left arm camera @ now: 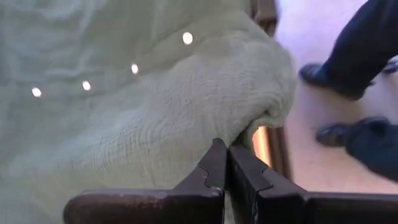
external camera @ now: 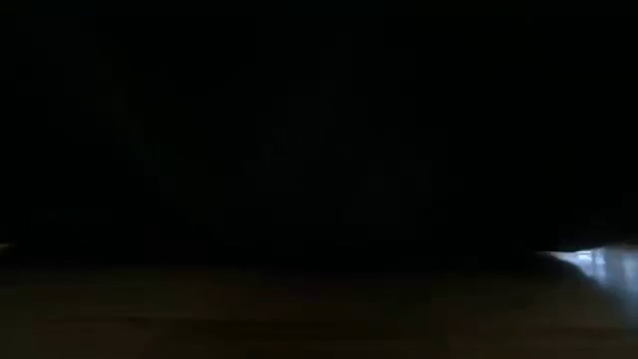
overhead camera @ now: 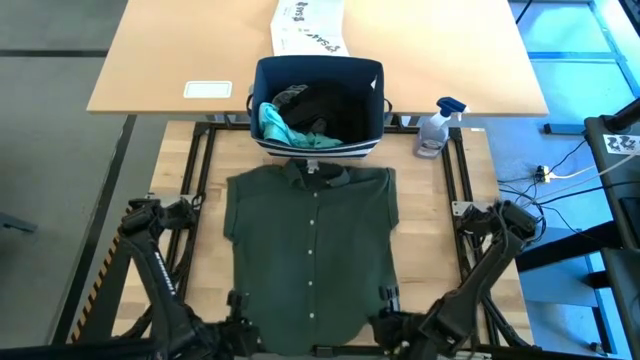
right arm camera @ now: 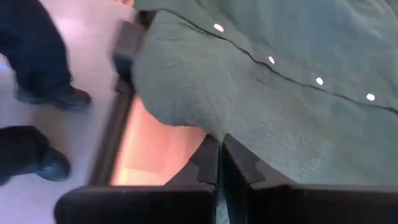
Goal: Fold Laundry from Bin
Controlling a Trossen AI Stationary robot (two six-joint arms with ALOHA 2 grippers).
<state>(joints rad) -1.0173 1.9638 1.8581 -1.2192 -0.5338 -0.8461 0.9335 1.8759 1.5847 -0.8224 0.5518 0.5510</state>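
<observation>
The olive-green button-up shirt (overhead camera: 312,245) lies spread out with its hem lifted, front up, at the centre of the wooden table (overhead camera: 190,165). Its collar points to 12 o'clock, toward the bin, and its hem to 6 o'clock, so its long axis runs 12 to 6 along the button line, with the short sleeves out toward 9 and 3. No fold shows in it yet. By my reading the task is at an early stage: one garment is out and spread out, and its folding is just beginning.

The navy-blue bin (overhead camera: 318,100) stands at 12 o'clock, just beyond the collar, with a teal piece (overhead camera: 276,123) and dark garments (overhead camera: 325,108) inside, all yet to be taken out and folded.

At 6 o'clock, the left gripper (left arm camera: 226,163) is clamped on the hem at the shirt's left corner, and the right gripper (right arm camera: 219,155) is clamped on the hem at its right corner.

The low view is dark and shows nothing usable.
</observation>
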